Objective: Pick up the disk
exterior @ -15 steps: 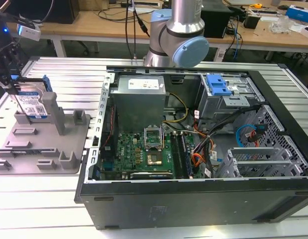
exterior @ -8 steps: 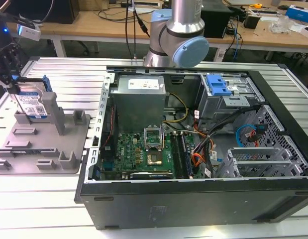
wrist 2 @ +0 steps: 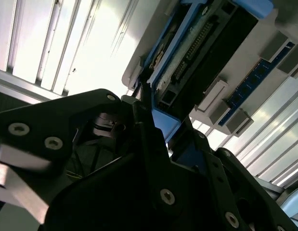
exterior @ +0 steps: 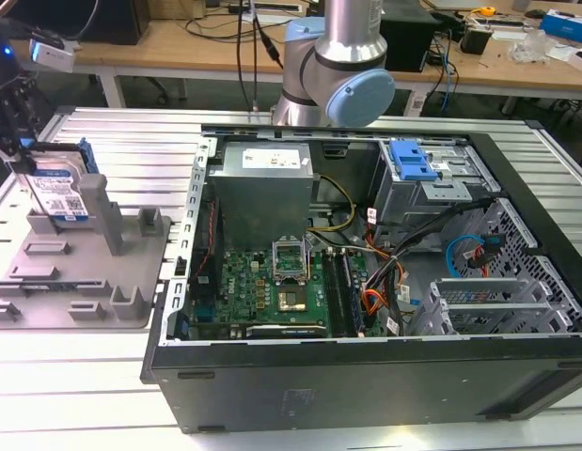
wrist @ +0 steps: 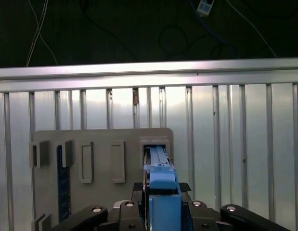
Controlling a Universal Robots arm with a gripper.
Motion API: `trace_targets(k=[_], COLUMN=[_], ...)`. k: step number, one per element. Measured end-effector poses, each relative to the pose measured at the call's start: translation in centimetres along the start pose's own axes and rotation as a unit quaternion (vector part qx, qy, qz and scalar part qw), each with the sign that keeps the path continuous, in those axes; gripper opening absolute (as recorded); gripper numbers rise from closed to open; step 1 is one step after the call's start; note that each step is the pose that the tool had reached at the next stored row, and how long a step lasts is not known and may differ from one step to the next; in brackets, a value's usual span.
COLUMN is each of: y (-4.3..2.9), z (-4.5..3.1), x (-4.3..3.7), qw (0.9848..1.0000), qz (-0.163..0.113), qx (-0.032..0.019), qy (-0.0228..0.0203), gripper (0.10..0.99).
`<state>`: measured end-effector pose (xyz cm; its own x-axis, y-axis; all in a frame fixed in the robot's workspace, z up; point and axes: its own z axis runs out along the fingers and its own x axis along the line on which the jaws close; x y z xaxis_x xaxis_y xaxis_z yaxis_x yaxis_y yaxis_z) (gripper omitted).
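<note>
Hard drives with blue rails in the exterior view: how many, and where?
1. The disk is held on edge in the gripper at the grey slotted holder at the exterior view's left, beside the open computer case. More may be hidden inside the case's bays.

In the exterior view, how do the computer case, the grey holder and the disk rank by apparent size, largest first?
1. computer case
2. grey holder
3. disk, held upright in the gripper

The gaps are clear, so camera nearness does not change the order.
</note>
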<state>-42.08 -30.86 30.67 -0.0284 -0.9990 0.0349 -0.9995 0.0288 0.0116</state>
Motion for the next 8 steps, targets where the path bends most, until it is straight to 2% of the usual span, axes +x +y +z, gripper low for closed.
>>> trace_targets(k=[2, 5, 6, 8], y=[0.01, 0.03, 0.04, 0.05], z=[-0.79, -2.5, -3.39, -4.27], x=[0.03, 0.1, 0.13, 0.16], qw=[1.0, 1.0, 1.0, 1.0], qz=[0.0, 0.0, 0.0, 0.0], qx=[0.0, 0.0, 0.0, 0.0], qy=[0.0, 0.0, 0.0, 0.0], gripper=[0.369, 0.369, 0.369, 0.369])
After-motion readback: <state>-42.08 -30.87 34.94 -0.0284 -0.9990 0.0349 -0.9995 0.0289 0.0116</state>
